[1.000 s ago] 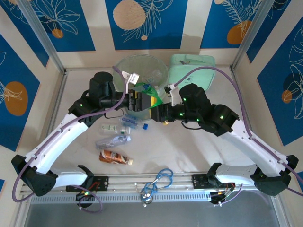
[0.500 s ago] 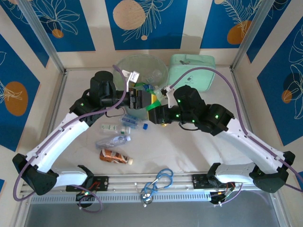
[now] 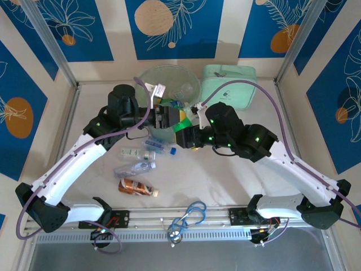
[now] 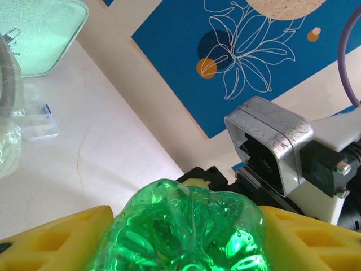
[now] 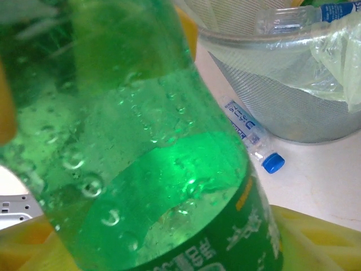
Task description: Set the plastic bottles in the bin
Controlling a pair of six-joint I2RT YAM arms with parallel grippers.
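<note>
The green bottle [image 5: 152, 147] is being held up off the counter [image 3: 225, 180] at the near rim of the bin [image 3: 161, 79], between the two arms. The left tool [image 4: 186, 214] is gripping the bottle's ribbed base, with a yellow finger pressing against each side. The right tool [image 5: 169, 248] is straddling the labelled body of the same bottle, but whether its fingers are pressing on it or standing clear cannot be told. The translucent pale-green bin is standing at the far middle of the counter, with a clear blue-labelled bottle [image 5: 293, 17] lying inside it. On the counter just beside the bin's base, a clear bottle with a blue cap [image 5: 252, 139] is lying on its side. Nearer the left arm, two more clear bottles [image 3: 135, 168] and a brown-orange bottle [image 3: 137, 188] are lying. A mint-green zip case [image 3: 228, 84] is sitting to the right of the bin, and a blue cord loop [image 3: 190, 214] is lying at the near edge.
</note>
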